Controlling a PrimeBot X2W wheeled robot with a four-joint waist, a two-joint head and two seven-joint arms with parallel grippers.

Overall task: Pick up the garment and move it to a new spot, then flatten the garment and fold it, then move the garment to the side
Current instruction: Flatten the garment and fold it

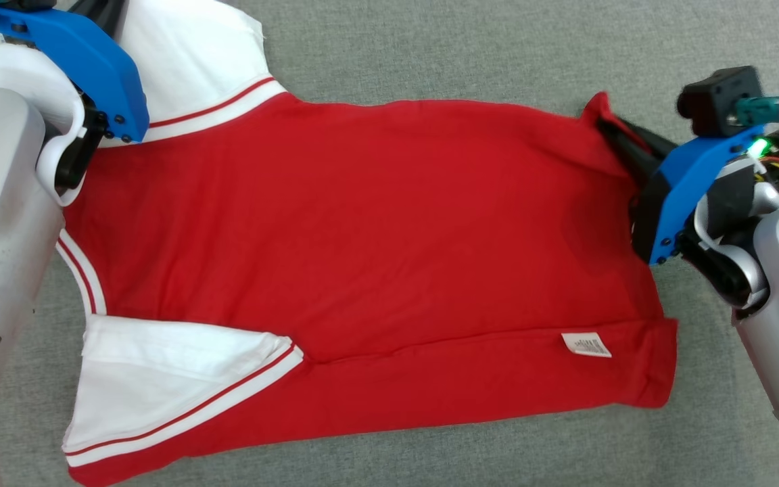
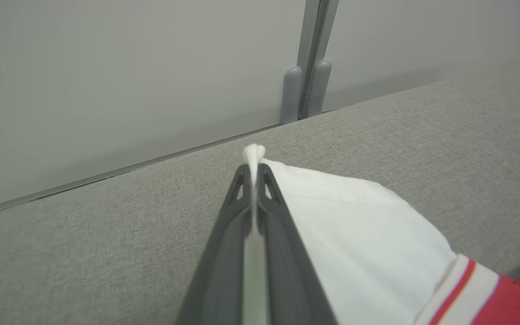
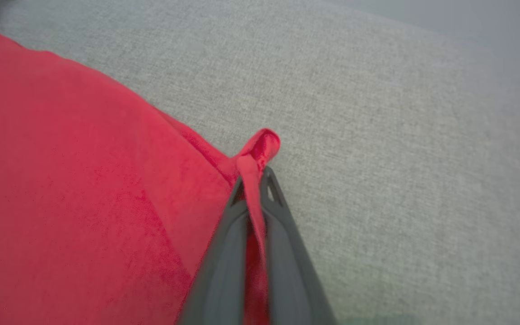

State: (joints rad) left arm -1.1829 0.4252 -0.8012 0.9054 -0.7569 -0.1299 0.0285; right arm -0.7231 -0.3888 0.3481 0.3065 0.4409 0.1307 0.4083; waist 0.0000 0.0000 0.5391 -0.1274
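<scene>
The garment (image 1: 362, 237) is a red shirt with white, red-striped sleeves, spread across the grey cloth surface, its near edge folded up with a white label showing. My left gripper (image 2: 254, 169) is shut on the tip of the far white sleeve (image 2: 359, 234), white cloth pinched between its fingers. At the head view's upper left, its dark fingers show beyond the blue mount. My right gripper (image 3: 256, 174) is shut on the red hem corner (image 3: 260, 146), which pokes up past the fingertips. From the head view's right it reaches in to the raised corner (image 1: 602, 108).
Grey fabric (image 1: 464, 47) covers the whole work surface. A pale wall panel (image 2: 106, 81) with a grey post (image 2: 307, 67) stands just beyond its far edge. The near white sleeve (image 1: 173, 379) lies flat at the lower left.
</scene>
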